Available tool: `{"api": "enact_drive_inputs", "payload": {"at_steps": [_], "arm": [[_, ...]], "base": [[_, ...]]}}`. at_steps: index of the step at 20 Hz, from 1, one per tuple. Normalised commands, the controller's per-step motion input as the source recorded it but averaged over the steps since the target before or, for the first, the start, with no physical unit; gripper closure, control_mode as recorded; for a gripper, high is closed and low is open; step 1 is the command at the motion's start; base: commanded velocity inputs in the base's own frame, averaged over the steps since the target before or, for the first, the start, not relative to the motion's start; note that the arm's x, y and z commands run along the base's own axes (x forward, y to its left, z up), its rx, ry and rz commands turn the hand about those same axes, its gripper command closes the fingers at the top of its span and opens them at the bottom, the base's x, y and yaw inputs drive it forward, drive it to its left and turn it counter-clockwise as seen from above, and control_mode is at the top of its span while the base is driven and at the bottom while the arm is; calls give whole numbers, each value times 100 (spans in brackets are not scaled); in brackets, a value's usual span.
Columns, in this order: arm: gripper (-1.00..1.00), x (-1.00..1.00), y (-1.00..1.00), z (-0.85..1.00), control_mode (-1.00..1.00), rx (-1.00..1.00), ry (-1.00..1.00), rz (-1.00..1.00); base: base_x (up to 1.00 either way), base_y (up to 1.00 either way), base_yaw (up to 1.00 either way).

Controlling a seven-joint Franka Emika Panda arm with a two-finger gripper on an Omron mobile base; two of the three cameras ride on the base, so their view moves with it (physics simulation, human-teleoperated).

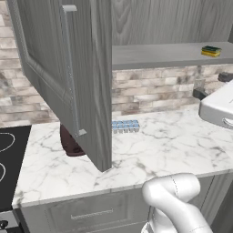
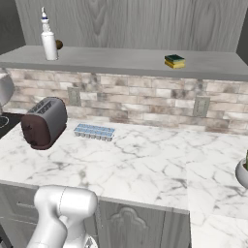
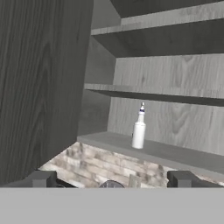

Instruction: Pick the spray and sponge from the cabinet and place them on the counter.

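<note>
The spray [image 2: 49,41] stands upright at the left end of the open cabinet's lowest shelf [image 2: 121,60], and the hand view has the spray [image 3: 139,129] ahead and slightly below. The yellow and green sponge [image 2: 175,61] lies further right on that shelf; the left base view shows the sponge [image 1: 211,51] at the shelf's right end. My gripper [image 3: 113,179] is open with nothing between its tips, out in front of the cabinet and a little above the lowest shelf's height. It also appears at the right edge as gripper [image 1: 212,86]. The marble counter [image 2: 145,160] runs beneath.
The open cabinet door [image 1: 68,77] swings out over the counter on the left. A dark toaster [image 2: 43,122] and a pale blue ice-cube tray [image 2: 94,131] sit by the brick wall. The black stovetop [image 1: 9,159] lies far left. A grey vessel [image 2: 242,173] stands at the right edge.
</note>
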Motion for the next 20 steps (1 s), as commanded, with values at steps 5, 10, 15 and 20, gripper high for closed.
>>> {"api": "enact_drive_inputs", "payload": {"at_steps": [5,10,15,20], "arm": [[-100,12,-5,0,-100,-1,-4,4],[-100,0,0,0,-100,-2,-21,1],[-100,2,0,0,-100,6,-6,-7],[-100,13,0,15,-100,12,9,-3]], "base": [[0,0,0],[0,0,0],[0,0,0],[0,0,0]]}}
